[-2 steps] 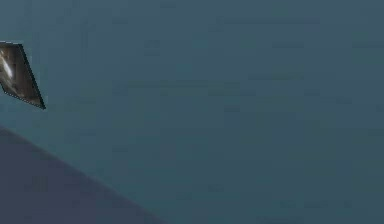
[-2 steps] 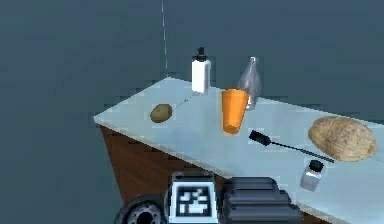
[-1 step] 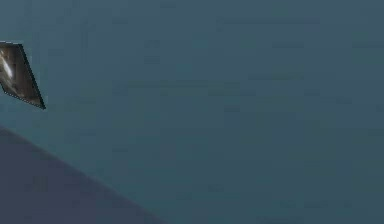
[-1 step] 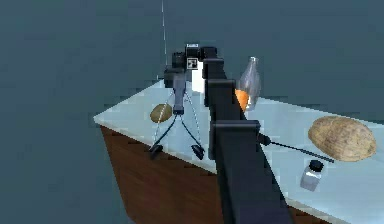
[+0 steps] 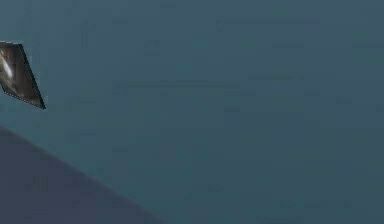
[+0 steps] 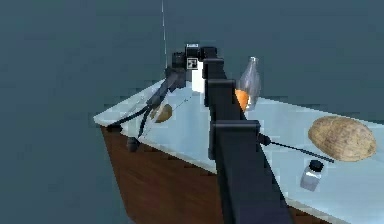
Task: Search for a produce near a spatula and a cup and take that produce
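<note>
Arm side view: a small brown rounded lump (image 6: 163,113), which may be the produce, lies on the pale worktop (image 6: 290,122) near its far left corner. The tool (image 6: 138,125) sits right at this lump, its dark body just above it and its thin fingers (image 6: 150,106) slanting down to the left past the worktop's edge. With the lump lying there on the surface, I cannot tell whether the tool holds anything, nor whether it touches the lump. Just right of the tool's body stand the two white squares (image 6: 197,62), at the far end of the dark arm (image 6: 235,150) that rises from the bottom edge. Right of the arm, at the far side, stands a clear bottle (image 6: 250,85) with a separate orange object at its lower left. A thin dark stick (image 6: 292,147) lies right of the arm, nearer than the bottle. Farther right rests a round tan loaf (image 6: 342,137), and in front of it a small pale jar (image 6: 313,176) with a dark cap. The worktop's side is brown wood (image 6: 170,180).

In the forward view, a dark framed panel (image 5: 20,73) hangs tilted at the left edge of a teal wall (image 5: 230,90).
</note>
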Motion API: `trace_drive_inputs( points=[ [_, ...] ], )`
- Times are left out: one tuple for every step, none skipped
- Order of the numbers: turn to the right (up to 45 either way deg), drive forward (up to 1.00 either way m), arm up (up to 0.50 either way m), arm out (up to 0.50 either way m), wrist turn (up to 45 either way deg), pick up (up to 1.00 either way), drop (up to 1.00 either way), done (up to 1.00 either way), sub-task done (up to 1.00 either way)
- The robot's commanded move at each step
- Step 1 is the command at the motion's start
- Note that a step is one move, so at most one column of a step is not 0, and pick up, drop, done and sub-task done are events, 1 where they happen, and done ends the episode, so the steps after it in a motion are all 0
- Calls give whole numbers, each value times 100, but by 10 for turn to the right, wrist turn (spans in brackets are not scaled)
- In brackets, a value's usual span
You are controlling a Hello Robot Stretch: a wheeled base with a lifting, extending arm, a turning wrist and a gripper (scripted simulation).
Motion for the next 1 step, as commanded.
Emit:
trace_drive_inputs(
  points=[
    [0,0,0,0,450,0,0,0,0]
  ],
)
